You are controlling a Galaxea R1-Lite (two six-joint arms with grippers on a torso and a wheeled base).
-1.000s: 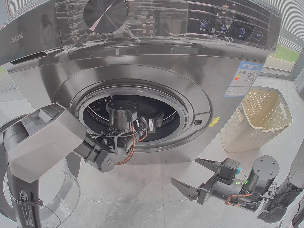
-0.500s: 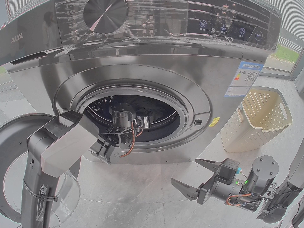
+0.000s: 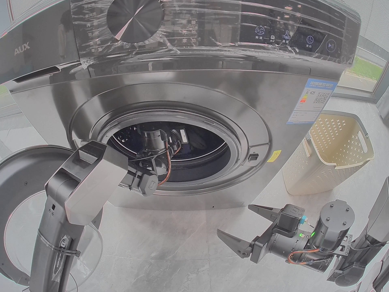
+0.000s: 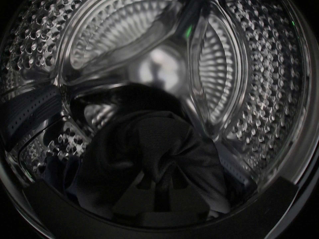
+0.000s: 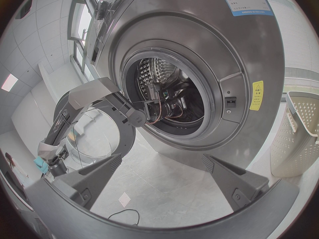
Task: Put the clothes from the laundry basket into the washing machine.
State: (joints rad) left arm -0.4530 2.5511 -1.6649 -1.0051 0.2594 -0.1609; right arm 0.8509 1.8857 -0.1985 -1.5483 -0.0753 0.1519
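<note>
1. Head view: the washer (image 3: 259, 102) stands with its door (image 3: 20, 183) swung open to the left. The left arm (image 3: 93, 175) reaches in through the round opening, and the left gripper (image 3: 183, 136) is inside the drum, mostly hidden behind the wrist. It is almost closed. The right gripper (image 3: 234, 220) hangs low over the floor in front of the washer. Its two fingers are spread wide, holding nothing and touching nothing. The basket (image 3: 336, 151) stands on the floor just beside the washer's right side, well apart from both grippers.

2. Left wrist view: a dark heap of clothes (image 4: 149, 150) lies at the bottom of the perforated drum (image 4: 265, 67), close to the camera. The near edge is too dark to show any grip on the cloth.

3. Right wrist view: the right fingers frame the floor with a wide gap between them. Beyond them the left arm enters the washer's mouth, and the basket stands at the far side.
</note>
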